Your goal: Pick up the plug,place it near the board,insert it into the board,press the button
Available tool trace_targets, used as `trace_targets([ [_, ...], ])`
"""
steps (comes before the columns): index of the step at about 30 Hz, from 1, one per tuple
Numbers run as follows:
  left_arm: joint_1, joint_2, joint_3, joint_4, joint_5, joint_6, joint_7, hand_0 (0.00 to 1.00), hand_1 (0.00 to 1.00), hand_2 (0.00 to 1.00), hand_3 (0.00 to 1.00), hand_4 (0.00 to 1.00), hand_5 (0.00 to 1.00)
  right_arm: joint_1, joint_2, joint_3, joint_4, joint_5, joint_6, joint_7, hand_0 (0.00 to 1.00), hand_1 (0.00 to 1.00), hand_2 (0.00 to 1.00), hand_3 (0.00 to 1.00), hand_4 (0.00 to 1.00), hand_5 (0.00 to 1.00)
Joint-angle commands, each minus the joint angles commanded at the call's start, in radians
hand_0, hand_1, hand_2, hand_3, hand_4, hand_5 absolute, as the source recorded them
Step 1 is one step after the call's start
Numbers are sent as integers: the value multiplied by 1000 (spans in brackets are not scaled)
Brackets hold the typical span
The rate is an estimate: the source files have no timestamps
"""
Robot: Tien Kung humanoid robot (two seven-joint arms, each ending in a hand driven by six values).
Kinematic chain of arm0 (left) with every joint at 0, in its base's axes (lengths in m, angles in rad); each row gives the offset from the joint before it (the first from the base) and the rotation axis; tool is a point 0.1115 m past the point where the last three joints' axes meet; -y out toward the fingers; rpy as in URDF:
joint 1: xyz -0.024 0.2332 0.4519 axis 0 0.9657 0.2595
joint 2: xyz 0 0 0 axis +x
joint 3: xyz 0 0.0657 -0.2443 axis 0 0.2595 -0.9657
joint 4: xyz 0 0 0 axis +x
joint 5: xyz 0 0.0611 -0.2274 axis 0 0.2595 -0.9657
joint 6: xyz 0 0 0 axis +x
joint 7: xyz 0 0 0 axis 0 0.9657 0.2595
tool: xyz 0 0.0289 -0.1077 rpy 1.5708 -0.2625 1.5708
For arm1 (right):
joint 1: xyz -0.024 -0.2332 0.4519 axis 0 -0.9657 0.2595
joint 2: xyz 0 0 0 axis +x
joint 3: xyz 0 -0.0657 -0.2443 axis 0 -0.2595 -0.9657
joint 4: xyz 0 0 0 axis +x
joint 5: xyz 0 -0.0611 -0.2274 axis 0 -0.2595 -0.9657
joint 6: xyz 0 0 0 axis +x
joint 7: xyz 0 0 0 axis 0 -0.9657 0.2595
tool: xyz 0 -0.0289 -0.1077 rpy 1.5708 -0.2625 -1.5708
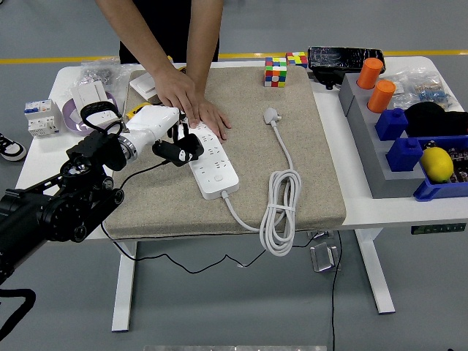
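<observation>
Left hand, fingers curled on a black plug, could miss the adjacent board's sockets if tilted.

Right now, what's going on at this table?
The robot's left hand is at the left edge of the white power strip on the beige mat, its dark fingers curled beside the strip's far end. Whether they hold a plug can't be seen. A person's hand lies flat on the strip's far end. The strip's own white plug and coiled cable lie loose on the mat. The right hand isn't in view.
</observation>
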Motion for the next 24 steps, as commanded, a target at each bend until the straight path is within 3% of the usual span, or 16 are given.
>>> trace_targets([
  [24,-7,-20,10,33,28,29,-10,430,451,332,341,562,143,-3,-4,-9,1,2,0,1,895,810,779,816,998,998],
])
